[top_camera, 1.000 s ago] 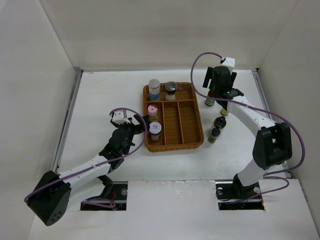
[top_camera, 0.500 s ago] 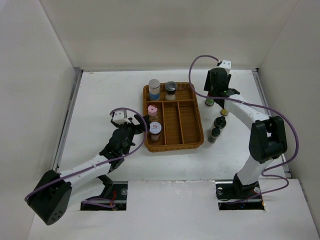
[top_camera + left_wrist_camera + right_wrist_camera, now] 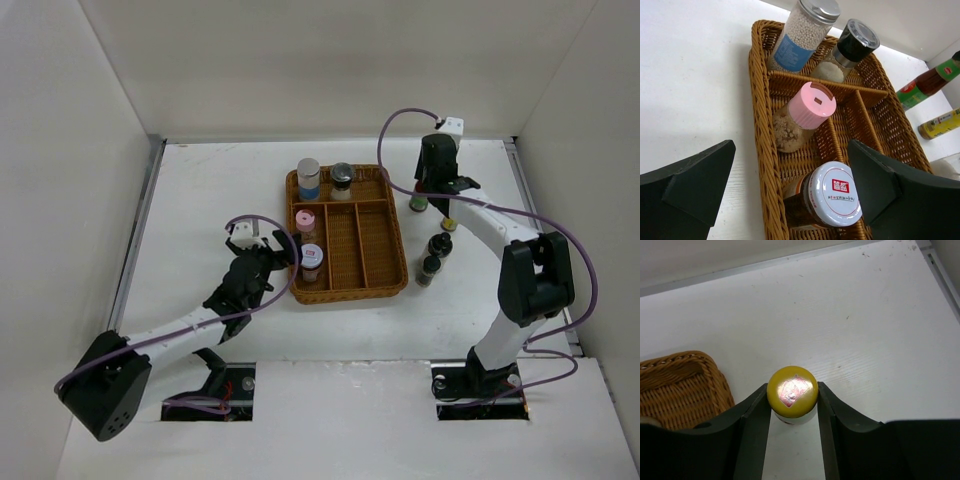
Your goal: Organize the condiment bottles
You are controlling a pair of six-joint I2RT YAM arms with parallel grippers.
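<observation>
Fingers (image 3: 754, 425) of my right gripper (image 3: 792, 390) are clamped on the cap of the yellow-capped bottle (image 3: 792, 396), which stands on the table (image 3: 865, 315) just right of the wicker tray (image 3: 685, 390). I'd hold firm, lift straight up to clear the rim, and keep the bottle upright. My left gripper (image 3: 791, 147) gapes open near the tray's left side.
</observation>
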